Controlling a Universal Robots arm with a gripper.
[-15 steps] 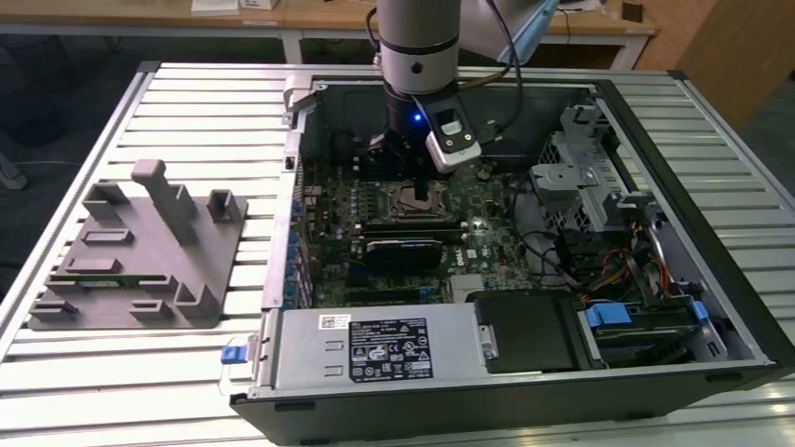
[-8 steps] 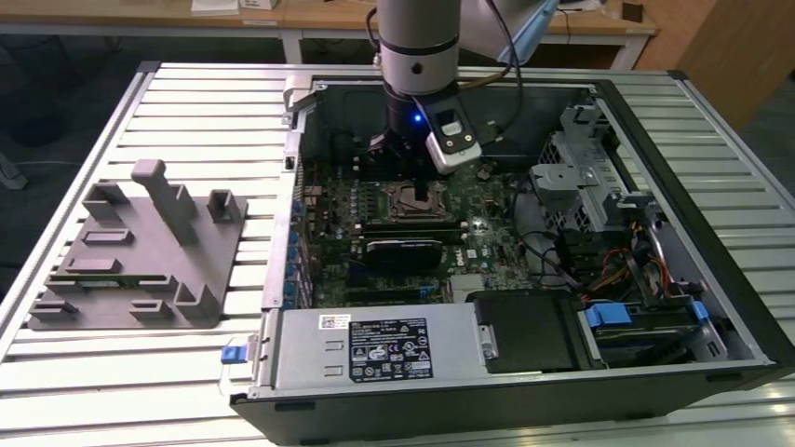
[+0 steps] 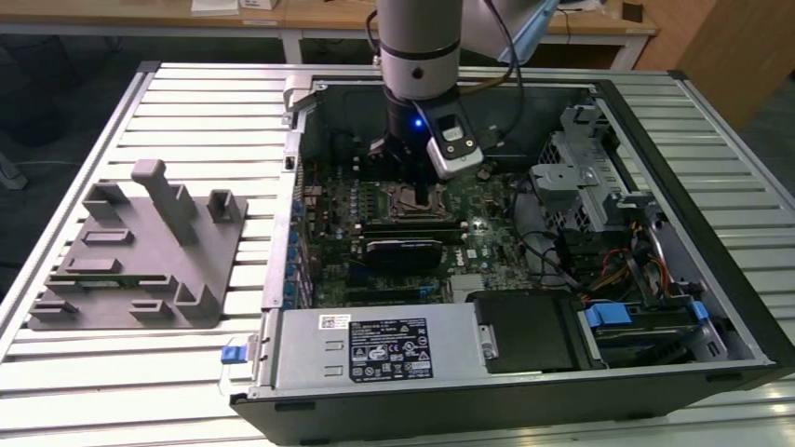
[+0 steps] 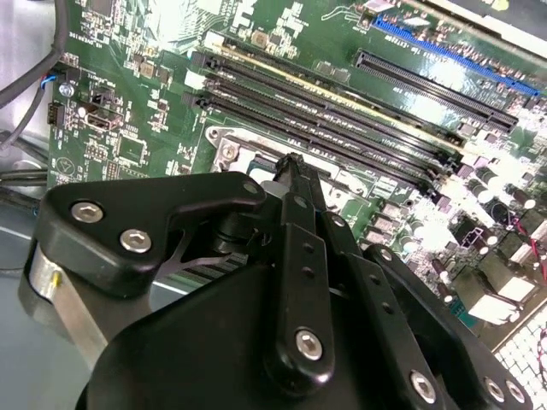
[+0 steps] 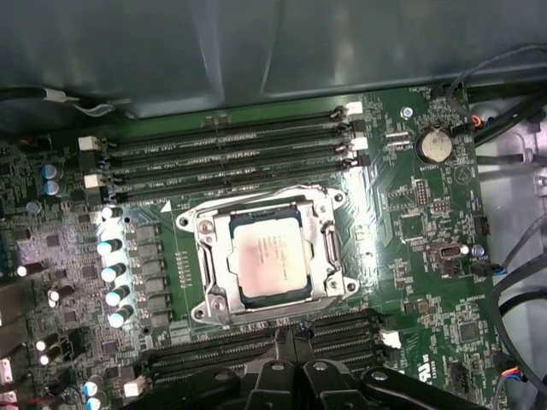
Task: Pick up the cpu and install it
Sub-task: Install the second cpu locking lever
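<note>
The cpu (image 5: 269, 260), a flat square chip with a silvery top, lies inside the metal socket frame (image 5: 209, 248) on the green motherboard (image 5: 410, 222) in the first wrist view. My gripper (image 5: 289, 335) hovers just off one edge of the socket, its black fingers drawn together to a point with nothing between them. The second wrist view has the same fingertips (image 4: 292, 164) over a corner of the socket frame (image 4: 229, 150). From the exterior view, the gripper (image 3: 420, 191) hangs inside the open computer case (image 3: 720, 279) above the socket area.
A grey plastic fixture tray (image 3: 137, 256) lies on the slatted table at the exterior view's left. Inside the case are memory slots (image 5: 231, 154), a black block (image 3: 400, 251), the power supply (image 3: 372, 349), a drive cage (image 3: 578, 177) and loose cables (image 3: 597, 270).
</note>
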